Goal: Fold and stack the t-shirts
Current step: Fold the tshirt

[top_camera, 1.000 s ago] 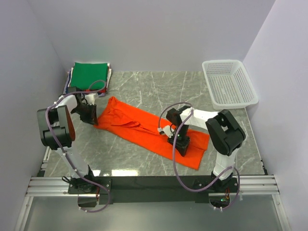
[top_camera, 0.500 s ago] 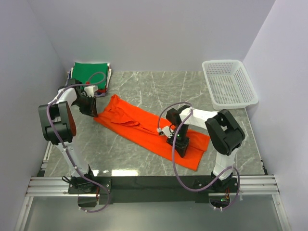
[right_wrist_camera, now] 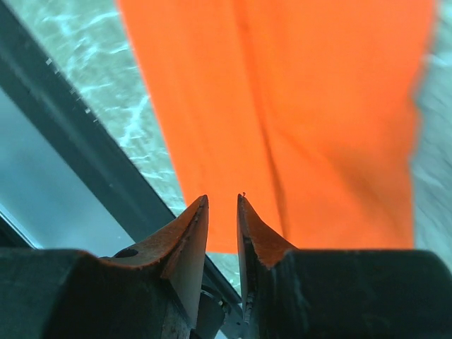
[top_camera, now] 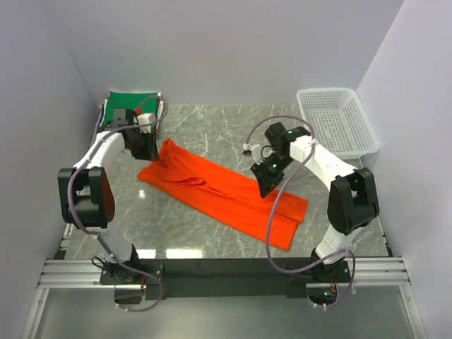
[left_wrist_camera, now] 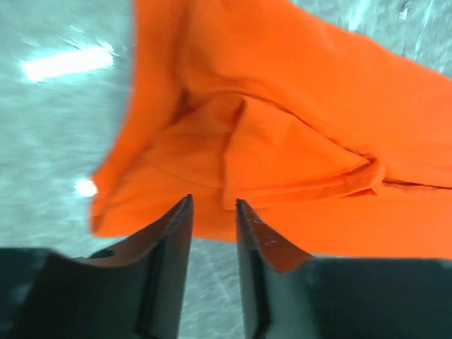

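Lifting off the orange t-shirt (top_camera: 226, 191), the right gripper (top_camera: 265, 185) is now hanging over its far edge, while the left gripper (top_camera: 150, 150) is hovering at the upper end, having swung toward the corner. Both pairs of jaws are standing slightly apart, holding nothing, so the shirt is lying released as a long strip across the table (top_camera: 212, 123), seemingly awaiting cross folds. The stack topped by the green t-shirt (top_camera: 120, 101) is sitting in the far left corner, with the left gripper standing between it and the strip, and the white basket (top_camera: 332, 92) is resting well apart on the right.
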